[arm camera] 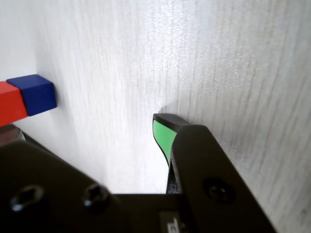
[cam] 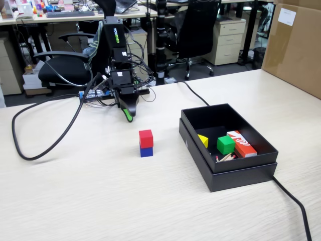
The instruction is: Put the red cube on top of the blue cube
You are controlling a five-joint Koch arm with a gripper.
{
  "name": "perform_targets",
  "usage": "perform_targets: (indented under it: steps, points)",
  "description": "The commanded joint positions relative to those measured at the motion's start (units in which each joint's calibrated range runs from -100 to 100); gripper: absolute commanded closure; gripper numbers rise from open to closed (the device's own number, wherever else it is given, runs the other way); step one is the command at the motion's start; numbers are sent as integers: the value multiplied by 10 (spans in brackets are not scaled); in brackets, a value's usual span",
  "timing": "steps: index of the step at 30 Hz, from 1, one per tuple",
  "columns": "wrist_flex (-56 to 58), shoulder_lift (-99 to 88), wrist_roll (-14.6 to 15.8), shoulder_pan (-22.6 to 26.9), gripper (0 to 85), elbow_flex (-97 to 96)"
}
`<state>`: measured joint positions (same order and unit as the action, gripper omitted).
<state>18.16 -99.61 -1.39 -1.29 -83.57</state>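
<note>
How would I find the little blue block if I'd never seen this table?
Start at the big black box on the pale wooden table. Look to its left in the fixed view, where two small cubes stand stacked in the open. The blue cube is the bottom one, with the red cube sitting on it.

You have a pale wood-grain table (cam: 100, 201). Directly on it: the blue cube (cam: 146, 151) under the red cube (cam: 146, 138), 1 open black box (cam: 241, 176), black cables (cam: 40, 145), and the arm's base (cam: 108, 95).
</note>
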Motion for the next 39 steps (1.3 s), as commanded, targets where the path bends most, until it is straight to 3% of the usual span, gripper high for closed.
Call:
perform_targets:
  steps: [1, 5, 39]
  points:
    - [-68, 0, -13, 0, 335, -31]
    - [-123, 0, -24, 1, 337, -93]
    - [-123, 0, -23, 1, 355, -109]
